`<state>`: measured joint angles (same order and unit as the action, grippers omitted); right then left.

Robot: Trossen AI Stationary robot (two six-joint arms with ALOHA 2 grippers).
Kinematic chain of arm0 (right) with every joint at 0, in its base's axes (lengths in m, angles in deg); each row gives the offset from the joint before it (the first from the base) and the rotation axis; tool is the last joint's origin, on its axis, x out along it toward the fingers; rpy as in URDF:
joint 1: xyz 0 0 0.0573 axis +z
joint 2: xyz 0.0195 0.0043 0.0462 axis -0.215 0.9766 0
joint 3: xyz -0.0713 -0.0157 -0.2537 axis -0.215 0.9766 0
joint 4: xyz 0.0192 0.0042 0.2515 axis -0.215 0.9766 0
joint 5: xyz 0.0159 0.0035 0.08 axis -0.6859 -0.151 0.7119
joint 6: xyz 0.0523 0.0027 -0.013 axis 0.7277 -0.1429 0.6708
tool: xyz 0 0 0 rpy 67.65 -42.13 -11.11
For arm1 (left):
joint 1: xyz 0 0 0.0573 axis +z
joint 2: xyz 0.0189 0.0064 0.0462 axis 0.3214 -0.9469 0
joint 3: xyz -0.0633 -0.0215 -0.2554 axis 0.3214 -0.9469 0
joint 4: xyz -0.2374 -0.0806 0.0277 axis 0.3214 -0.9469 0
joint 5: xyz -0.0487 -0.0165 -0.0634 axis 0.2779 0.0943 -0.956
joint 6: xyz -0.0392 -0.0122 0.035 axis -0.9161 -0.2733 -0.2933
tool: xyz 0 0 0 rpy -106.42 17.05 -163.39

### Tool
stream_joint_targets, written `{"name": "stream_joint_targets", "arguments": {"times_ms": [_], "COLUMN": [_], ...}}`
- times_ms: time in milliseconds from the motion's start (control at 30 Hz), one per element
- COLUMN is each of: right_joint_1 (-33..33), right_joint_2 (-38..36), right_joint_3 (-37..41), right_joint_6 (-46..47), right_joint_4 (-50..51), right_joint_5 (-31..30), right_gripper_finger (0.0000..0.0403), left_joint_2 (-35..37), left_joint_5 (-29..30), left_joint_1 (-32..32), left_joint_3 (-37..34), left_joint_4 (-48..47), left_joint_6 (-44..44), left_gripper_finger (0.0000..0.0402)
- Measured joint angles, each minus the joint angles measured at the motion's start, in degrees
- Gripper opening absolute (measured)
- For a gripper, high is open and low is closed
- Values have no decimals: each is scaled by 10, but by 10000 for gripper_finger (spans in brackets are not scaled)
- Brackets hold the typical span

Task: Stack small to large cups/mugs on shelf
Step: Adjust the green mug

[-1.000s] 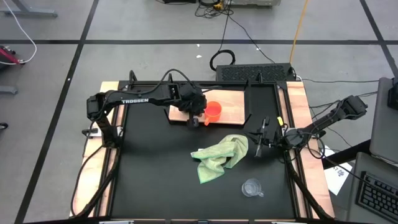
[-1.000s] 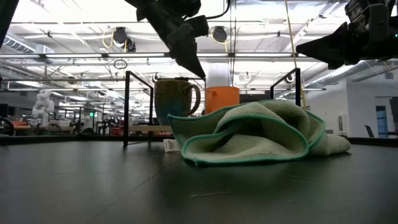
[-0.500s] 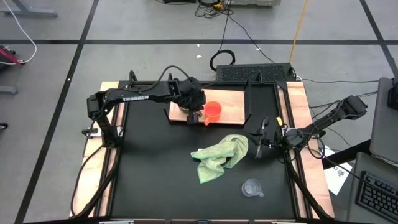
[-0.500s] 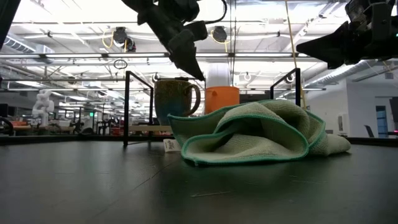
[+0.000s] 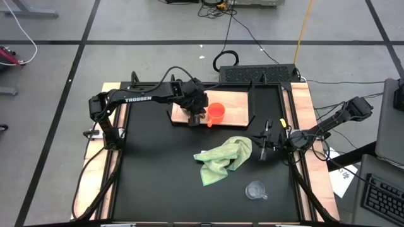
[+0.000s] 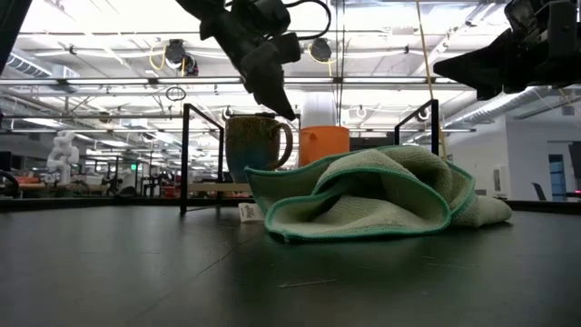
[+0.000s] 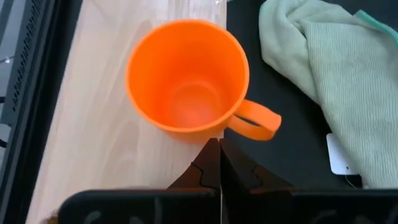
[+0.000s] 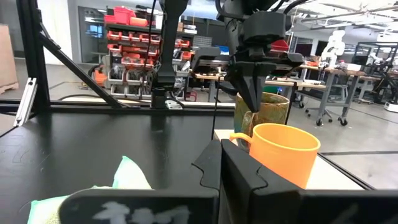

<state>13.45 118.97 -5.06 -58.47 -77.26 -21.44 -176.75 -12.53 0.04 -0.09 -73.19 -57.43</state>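
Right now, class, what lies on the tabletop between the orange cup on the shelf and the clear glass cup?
In the high view, the crumpled green cloth lies between the orange cup on the shelf and the clear glass cup.

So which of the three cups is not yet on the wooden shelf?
The clear glass cup. It stands on the black tabletop past the green cloth, while the brown mug and orange cup are on the shelf.

High view: straight down over whole worktop (image 5: 158, 183). Low view: worktop level, facing room. Left wrist view: close above orange cup (image 7: 186, 81). Right wrist view: level, farther; shares cup.
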Motion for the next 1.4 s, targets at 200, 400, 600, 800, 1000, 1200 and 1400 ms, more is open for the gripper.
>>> {"name": "stream_joint_targets", "arguments": {"times_ms": [200,400,600,800,1000,1200,1400], "right_joint_1": [0,0,0,0,0,0,0], "right_joint_2": [0,0,0,0,0,0,0], "right_joint_3": [0,0,0,0,0,0,0], "right_joint_6": [0,3,3,3,4,4,4], "right_joint_4": [0,0,1,2,2,2,2], "right_joint_5": [0,0,0,0,0,0,0], "right_gripper_finger": [0,0,0,0,0,0,0], "left_joint_2": [0,0,0,0,1,1,1], "left_joint_5": [0,0,0,0,-3,-3,-3], "left_joint_1": [4,15,19,19,19,19,19], "left_joint_3": [0,0,0,0,0,1,1], "left_joint_4": [-6,-8,-14,-18,-39,-45,-53], "left_joint_6": [0,0,-2,-2,5,0,-1], "left_gripper_finger": [0,0,0,0,0,0,0]}}
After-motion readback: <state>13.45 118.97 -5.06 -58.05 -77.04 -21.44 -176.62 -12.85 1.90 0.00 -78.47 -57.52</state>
